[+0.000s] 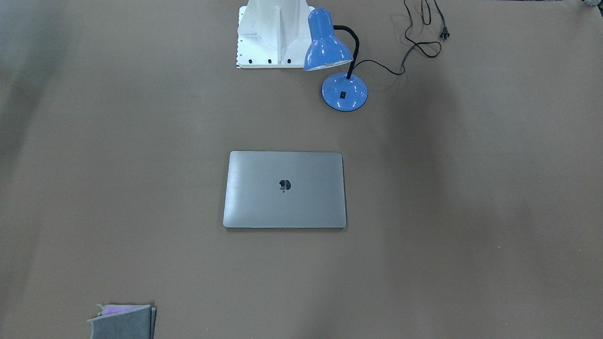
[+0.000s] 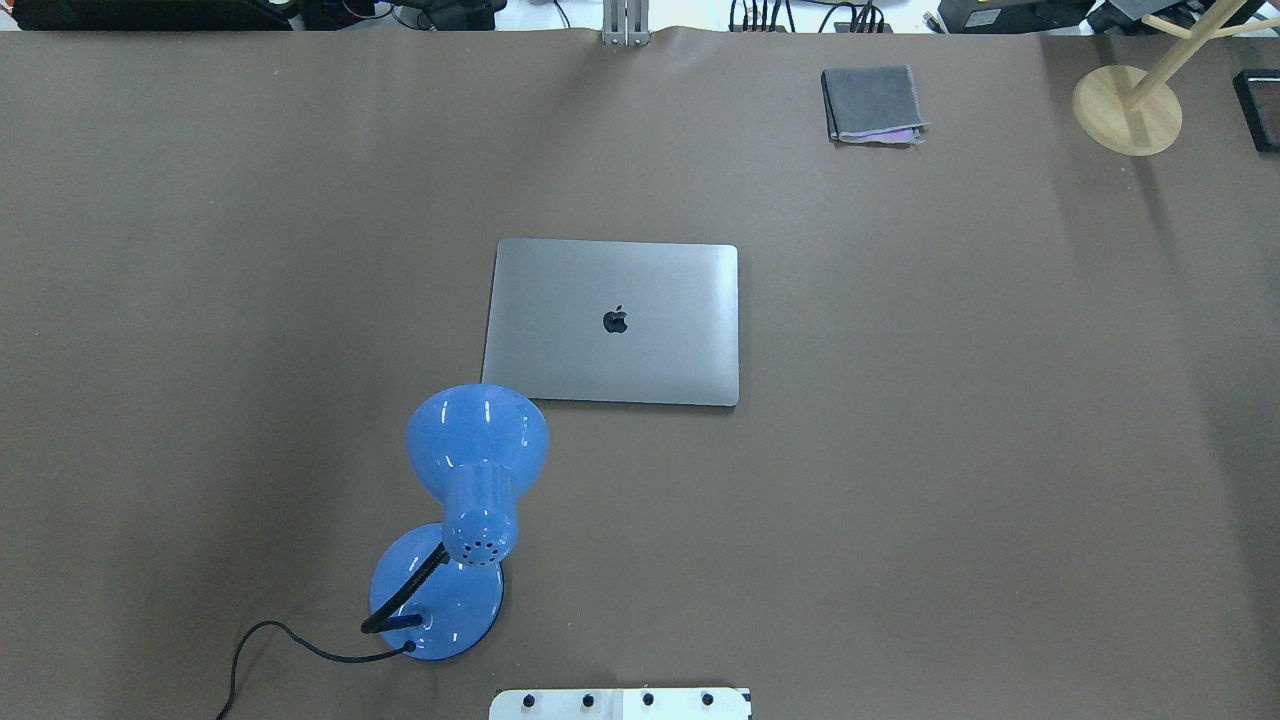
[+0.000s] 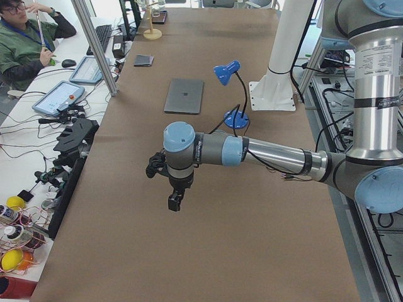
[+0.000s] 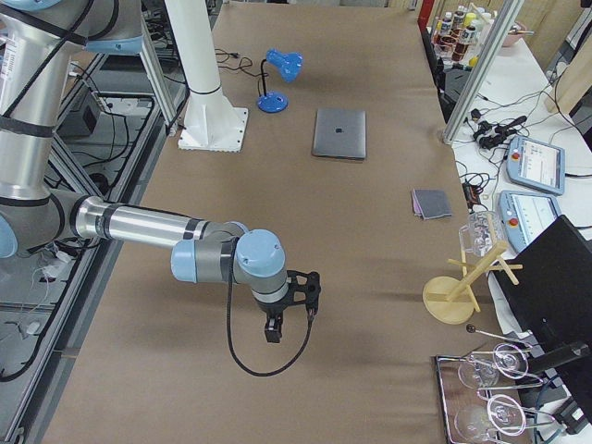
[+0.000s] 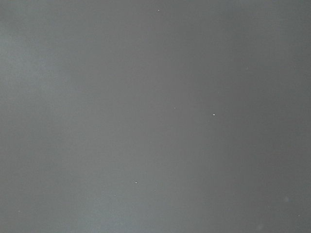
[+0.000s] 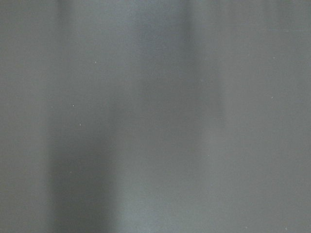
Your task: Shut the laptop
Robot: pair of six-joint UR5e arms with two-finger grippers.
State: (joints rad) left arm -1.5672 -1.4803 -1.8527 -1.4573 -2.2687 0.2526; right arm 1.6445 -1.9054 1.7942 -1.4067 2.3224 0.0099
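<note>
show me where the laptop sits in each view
Front-facing: laptop at centre, shut.
Overhead: centre, slightly above middle.
Exterior left: upper middle, left of the lamp.
Exterior right: upper middle, right of the lamp.
Left wrist: not in it.
Right wrist: not in it.
Landmark: lamp, nearer the robot than the laptop.

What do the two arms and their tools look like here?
Both are silver tubes with pale blue joint caps. The left arm and right arm each end in a small black tool: left tool, right tool. A loose black cable loops under the right wrist.
</note>
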